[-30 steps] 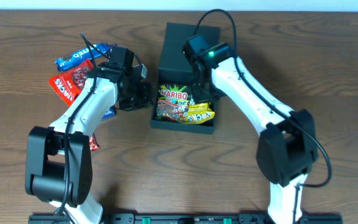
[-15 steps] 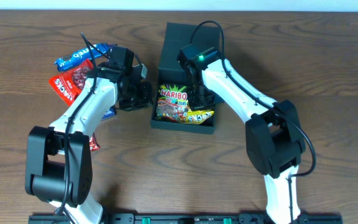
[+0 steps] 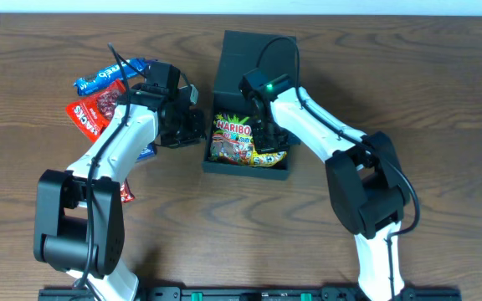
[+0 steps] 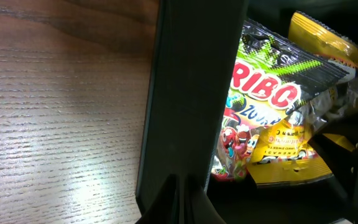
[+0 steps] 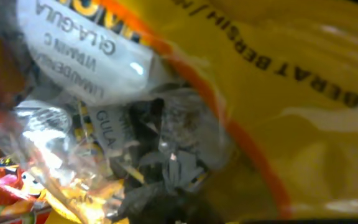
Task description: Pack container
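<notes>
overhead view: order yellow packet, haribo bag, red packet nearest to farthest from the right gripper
1. yellow packet, right at the right gripper, inside the container
2. haribo bag, beside it in the container, leftward
3. red packet, far left on the table

Inside the container, the Haribo packet, yellow packet and right arm crowd the front, while the worktop to the right lies open.

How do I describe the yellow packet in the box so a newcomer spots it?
Find the dark open container in the middle of the wooden table. Inside it, at the near-right corner beside the Haribo packet, lies the yellow packet, under the right gripper. It is the only yellow one; its neighbour is mostly black and green.
</notes>
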You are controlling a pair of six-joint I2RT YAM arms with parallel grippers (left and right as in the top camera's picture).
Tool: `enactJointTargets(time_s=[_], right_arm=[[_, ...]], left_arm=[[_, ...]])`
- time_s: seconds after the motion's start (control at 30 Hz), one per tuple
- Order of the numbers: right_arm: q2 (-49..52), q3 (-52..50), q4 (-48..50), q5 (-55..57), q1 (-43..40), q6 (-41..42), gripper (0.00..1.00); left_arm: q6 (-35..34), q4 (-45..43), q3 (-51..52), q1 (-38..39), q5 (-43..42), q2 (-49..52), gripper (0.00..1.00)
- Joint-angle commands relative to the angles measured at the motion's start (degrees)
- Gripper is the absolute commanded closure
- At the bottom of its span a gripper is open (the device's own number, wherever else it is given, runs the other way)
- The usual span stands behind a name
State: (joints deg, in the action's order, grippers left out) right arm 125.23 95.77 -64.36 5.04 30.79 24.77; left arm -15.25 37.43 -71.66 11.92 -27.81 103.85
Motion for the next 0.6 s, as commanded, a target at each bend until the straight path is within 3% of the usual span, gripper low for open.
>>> enactJointTargets(time_s=[0.0, 0.27, 0.43, 0.57], right_arm=[[2.0, -0.6, 0.3, 0.7, 0.7, 0.9, 0.99], [-4.9, 6.0, -5.2, 1.2, 0.8, 0.5, 0.98], [-11.0, 6.3, -3.6, 7.9, 0.7, 0.4, 0.99], [-9.3, 5.9, -1.2, 9.3, 0.2, -0.1, 0.99]], left_arm=[[-0.7, 0.1, 0.0, 0.2, 1.0, -0.1, 0.94], [-0.7, 0.0, 0.0, 0.2, 1.0, -0.1, 0.94], [-0.7, 0.0, 0.0, 0.2, 1.0, -0.1, 0.94], [-0.7, 0.0, 0.0, 0.2, 1.0, -0.1, 0.94]])
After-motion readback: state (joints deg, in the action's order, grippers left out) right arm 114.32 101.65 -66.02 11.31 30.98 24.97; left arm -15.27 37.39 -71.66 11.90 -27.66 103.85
